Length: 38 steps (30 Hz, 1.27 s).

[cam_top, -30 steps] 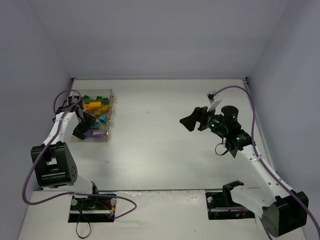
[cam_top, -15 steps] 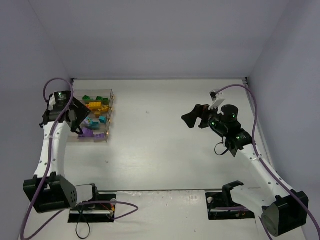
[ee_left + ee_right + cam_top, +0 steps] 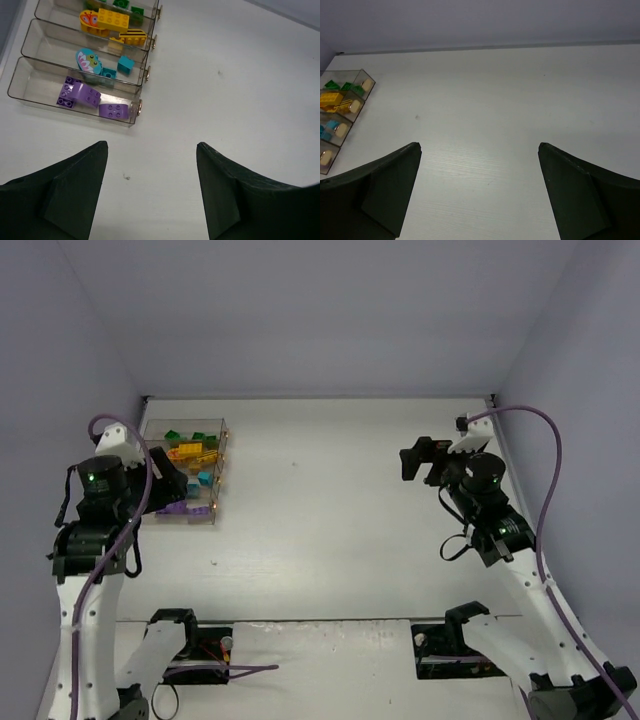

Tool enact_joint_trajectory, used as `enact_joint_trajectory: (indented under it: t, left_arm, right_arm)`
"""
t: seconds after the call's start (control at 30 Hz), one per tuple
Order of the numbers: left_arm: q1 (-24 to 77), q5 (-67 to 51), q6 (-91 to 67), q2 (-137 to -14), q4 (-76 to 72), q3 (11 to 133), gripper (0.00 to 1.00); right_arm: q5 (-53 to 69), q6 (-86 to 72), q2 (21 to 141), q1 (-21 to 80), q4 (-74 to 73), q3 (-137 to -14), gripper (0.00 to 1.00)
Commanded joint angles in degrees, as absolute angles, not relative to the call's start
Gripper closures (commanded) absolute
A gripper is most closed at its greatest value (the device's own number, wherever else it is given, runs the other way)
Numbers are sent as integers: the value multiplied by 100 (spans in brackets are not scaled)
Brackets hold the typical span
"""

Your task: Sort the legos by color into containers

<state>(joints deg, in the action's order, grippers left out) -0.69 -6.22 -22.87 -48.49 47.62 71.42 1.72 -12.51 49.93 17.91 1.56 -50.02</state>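
Note:
The clear four-compartment container stands at the far left of the table. In the left wrist view its compartments hold green legos, yellow and orange legos, a rounded teal piece with a teal brick, and purple legos. My left gripper is open and empty, raised above the table just in front of the container's near end. My right gripper is open and empty, high over the right half, far from the container. No loose lego shows on the table.
Purple-grey walls close the table at the back and both sides. The container's latches face the table's middle. The arm bases and cables sit at the near edge.
My left arm has lifted up and back from over the purple compartment. My right gripper has swung right and farther back, still open.

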Motion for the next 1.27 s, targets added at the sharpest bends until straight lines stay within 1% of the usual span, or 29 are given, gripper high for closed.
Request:
enact_joint_trajectory:
  t: [0.0, 0.17, 0.27, 0.3, 0.37, 0.53, 0.6, 0.67, 0.7, 0.73, 0.83, 1.03, 1.23]
  left_arm:
    - [-62, -642, -1916, -4422, 4764, 7146, 35]
    - [-62, -326, -1933, -3886, 4728, 6864, 34]
    - [-62, -221, -2074, -3622, 4676, 6689, 34]
    - [95, -168, -2109, -3560, 4615, 6636, 34]
    - [141, -97, -2171, -3341, 4570, 6470, 28]
    - [141, -53, -2162, -2814, 4693, 6249, 26]
    - [149, 8, -2206, -2655, 4755, 6153, 22]
    - [149, 132, -2189, -2383, 4642, 6091, 16]
    - [149, 132, -2171, -2269, 4597, 5986, 10]
    - [149, 114, -2171, -2085, 4544, 5942, 9]
    - [149, 219, -2337, -2021, 4561, 5915, 9]
    - [149, 79, -2558, -2329, 4746, 6047, 9]
    - [149, 237, -2619, -2171, 4649, 5889, 9]
  right_arm:
    - [-439, -967, 4694, 1749, 202, -5308, 0]
    - [-562, -774, 4395, 1749, 27, -5335, 0]
    - [-747, -668, 4132, 1758, -333, -5335, 0]
    - [-791, -633, 4044, 1758, -369, -5309, 0]
    - [-896, -615, 3790, 1793, -422, -5204, 0]
    - [-940, -773, 3490, 1811, -448, -5054, 0]
    - [-958, -887, 3498, 1811, -440, -5045, 0]
    - [-958, -923, 3516, 1811, -387, -4975, 0]
    - [-958, -949, 3524, 1811, -361, -4949, 0]
    - [-958, -958, 3524, 1811, -326, -4931, 0]
    - [-932, -958, 3542, 1811, -255, -4904, 0]
    - [-870, -897, 3586, 1811, -229, -4931, 0]
    - [-826, -905, 3621, 1811, -246, -4931, 0]
